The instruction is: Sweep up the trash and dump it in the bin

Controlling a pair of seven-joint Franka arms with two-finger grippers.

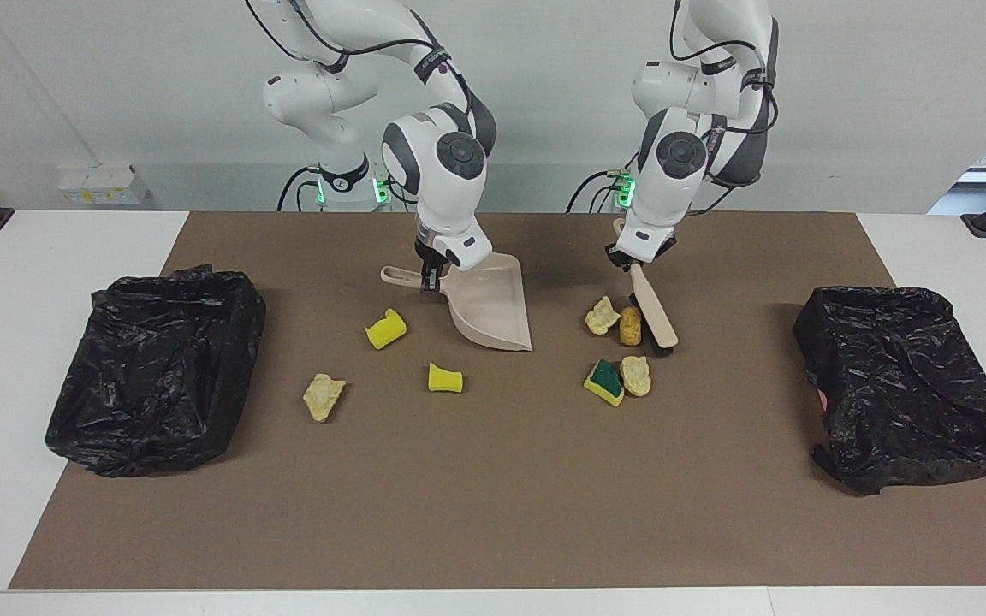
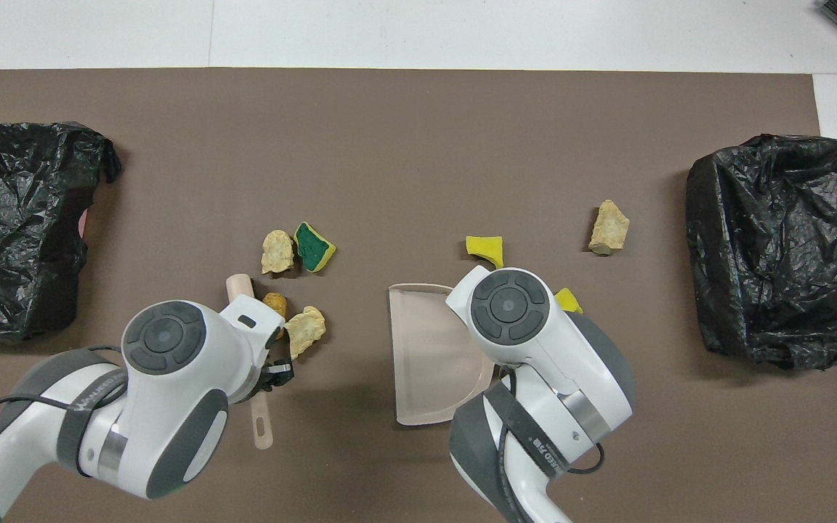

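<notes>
While your left gripper [image 1: 634, 259] pinches the handle of the brush [image 1: 655, 310], the brush slants down to the brown mat [image 1: 493, 479], its bristle end touching the brown lump [image 1: 630, 325], which lies against a pale crumb [image 1: 602, 315]. You have these two scraps toward the robots' edge of the mat, on the left arm's half. Just farther from the robots lie the green-topped sponge [image 1: 604, 382] and a second pale crumb [image 1: 635, 375], touching each other. Your right gripper [image 1: 428, 276] is pressed together on the handle of the dustpan [image 1: 490, 302], whose scoop tilts with its open lip down on the mat, near the middle of the robots' edge. Beside the dustpan, toward the right arm's end, you see a yellow sponge chunk [image 1: 385, 328]; another yellow chunk [image 1: 445, 377] lies just farther from the robots than the dustpan's lip, and a third pale crumb [image 1: 323, 396] rests between that chunk and the black-lined bin [image 1: 155, 368] at the right arm's end. You have a second black-lined bin [image 1: 908, 385] at the left arm's end of the mat, well apart from every scrap.
</notes>
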